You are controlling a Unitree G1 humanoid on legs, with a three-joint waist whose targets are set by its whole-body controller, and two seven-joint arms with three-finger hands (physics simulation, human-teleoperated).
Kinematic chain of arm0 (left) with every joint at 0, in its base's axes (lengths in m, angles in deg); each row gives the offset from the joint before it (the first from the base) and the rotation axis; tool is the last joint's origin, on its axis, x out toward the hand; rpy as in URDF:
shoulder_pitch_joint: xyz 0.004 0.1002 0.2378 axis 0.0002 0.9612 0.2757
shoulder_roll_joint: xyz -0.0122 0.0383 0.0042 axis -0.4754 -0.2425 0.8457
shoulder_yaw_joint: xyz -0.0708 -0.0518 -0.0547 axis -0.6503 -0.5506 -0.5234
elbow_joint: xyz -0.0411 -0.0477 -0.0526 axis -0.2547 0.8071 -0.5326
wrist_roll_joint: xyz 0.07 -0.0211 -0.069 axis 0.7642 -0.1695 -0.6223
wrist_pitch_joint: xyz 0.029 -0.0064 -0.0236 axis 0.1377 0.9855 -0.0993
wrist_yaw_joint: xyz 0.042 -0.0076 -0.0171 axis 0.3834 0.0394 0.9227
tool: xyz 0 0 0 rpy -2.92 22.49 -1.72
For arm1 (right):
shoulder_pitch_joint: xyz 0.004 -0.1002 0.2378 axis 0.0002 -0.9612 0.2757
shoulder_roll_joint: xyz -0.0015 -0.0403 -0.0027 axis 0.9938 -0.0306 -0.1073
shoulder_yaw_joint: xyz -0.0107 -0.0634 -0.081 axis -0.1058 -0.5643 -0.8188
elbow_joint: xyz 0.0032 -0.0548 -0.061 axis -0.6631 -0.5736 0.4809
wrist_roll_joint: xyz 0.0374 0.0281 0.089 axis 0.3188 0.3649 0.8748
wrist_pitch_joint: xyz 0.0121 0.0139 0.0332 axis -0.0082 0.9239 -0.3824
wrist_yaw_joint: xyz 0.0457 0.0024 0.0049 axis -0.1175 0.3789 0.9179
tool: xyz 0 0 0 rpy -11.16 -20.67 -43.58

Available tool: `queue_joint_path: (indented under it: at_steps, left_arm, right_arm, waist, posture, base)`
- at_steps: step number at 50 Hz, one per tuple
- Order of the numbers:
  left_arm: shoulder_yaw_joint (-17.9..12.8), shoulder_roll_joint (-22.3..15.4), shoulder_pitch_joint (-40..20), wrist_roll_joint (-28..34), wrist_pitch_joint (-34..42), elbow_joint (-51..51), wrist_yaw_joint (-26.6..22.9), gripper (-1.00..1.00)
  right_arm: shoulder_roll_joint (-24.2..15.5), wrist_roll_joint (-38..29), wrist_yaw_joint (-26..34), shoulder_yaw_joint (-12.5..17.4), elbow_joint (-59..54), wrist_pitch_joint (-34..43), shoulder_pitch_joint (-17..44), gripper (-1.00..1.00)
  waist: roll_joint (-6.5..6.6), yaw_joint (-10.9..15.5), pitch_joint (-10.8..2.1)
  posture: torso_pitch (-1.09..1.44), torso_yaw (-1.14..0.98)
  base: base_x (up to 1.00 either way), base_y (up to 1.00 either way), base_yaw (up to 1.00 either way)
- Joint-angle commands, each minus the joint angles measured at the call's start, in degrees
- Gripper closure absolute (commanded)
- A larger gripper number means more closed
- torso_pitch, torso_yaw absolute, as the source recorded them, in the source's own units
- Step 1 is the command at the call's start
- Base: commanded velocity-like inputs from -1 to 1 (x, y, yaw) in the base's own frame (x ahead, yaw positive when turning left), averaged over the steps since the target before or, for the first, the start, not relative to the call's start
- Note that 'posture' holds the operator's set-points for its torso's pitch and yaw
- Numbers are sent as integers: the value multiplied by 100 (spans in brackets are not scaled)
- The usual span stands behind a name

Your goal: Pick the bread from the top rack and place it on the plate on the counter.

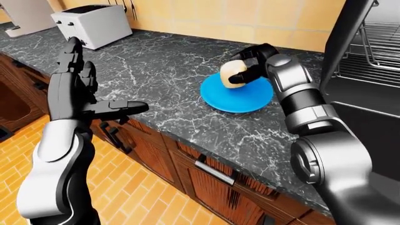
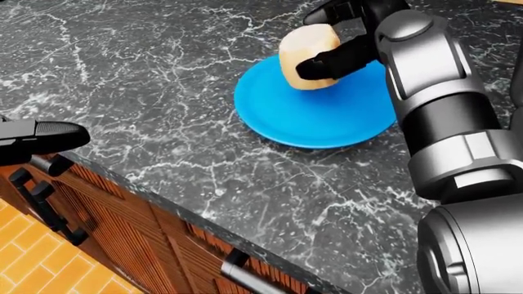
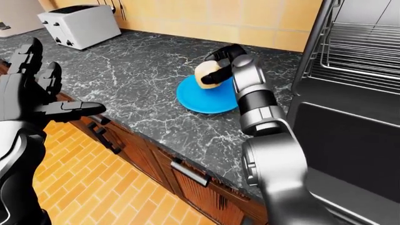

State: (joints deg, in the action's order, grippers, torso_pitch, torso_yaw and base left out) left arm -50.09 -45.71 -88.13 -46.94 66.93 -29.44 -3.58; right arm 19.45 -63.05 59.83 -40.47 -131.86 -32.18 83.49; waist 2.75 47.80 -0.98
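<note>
We've got the bread point(image 2: 308, 54) gripped in the right hand point(image 2: 343, 43) just over the blue plate point(image 2: 314, 116), left hand point(image 1: 78, 96) open; prob light & squashy, so hold its sides w/ gentle pressure.

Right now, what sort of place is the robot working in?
A simulated home kitchen, most likely: a dark marble counter over wooden cabinets, a white toaster by the tiled wall, and wire racks at the right. The right hand holds bread over a blue plate.
</note>
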Motion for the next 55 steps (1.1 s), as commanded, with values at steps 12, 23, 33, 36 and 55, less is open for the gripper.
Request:
queue_joint_path:
  at_steps: [12, 23, 33, 36, 55]
  left_arm:
    - [-36, -96, -184, 3, -167, -119, 32, -100]
    - [-47, -93, -148, -1, -212, -106, 39, -100]
    - [-52, -81, -114, 8, -232, -101, 30, -100]
    - [-55, -83, -123, 2, -223, -105, 30, -100]
    - [21, -118, -344, 5, -80, -74, 60, -100]
  right_arm:
    - [-44, -39, 17, 15, 298, -133, 286, -100]
    - [-36, -36, 46, 17, 366, -77, 329, -100]
    - [-43, -43, 183, 4, 872, 263, 469, -100]
    - [-44, -51, 249, -6, 1070, 390, 504, -100]
    - [-19, -109, 486, -13, 2604, 1345, 644, -100]
  waist:
    - [-5, 5, -166]
    - [-5, 4, -165]
    - [-8, 7, -147]
    - [-9, 10, -141]
    - [-24, 25, -102]
  posture:
    - [0, 82]
    - [0, 82]
    - [0, 82]
    - [0, 82]
    - [0, 82]
  base:
    - [0, 0, 0]
    - [0, 0, 0]
    - [0, 0, 0]
    - [0, 0, 0]
    - [0, 0, 0]
